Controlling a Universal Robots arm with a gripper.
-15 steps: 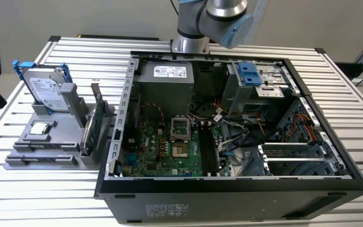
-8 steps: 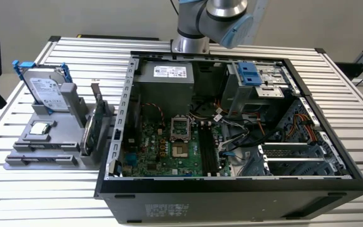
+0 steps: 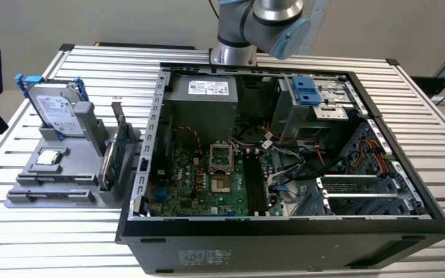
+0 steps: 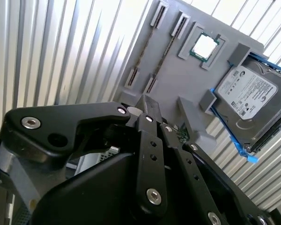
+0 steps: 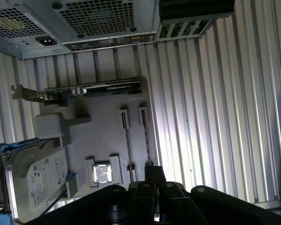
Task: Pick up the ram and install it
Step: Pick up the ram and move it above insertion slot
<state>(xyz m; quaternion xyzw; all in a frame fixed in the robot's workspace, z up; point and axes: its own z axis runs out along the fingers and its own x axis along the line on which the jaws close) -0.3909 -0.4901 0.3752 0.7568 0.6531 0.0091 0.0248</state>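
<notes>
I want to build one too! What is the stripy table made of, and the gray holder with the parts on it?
The table looks like bare metal, probably aluminium: silvery ribbed slats that catch the light. The gray holder looks like matte plastic, perhaps printed: dull, even gray, blocky shapes, no shine.

Soft, even light fills the exterior view. In the first wrist view the table (image 5: 178, 140) shines with white glare.
</notes>
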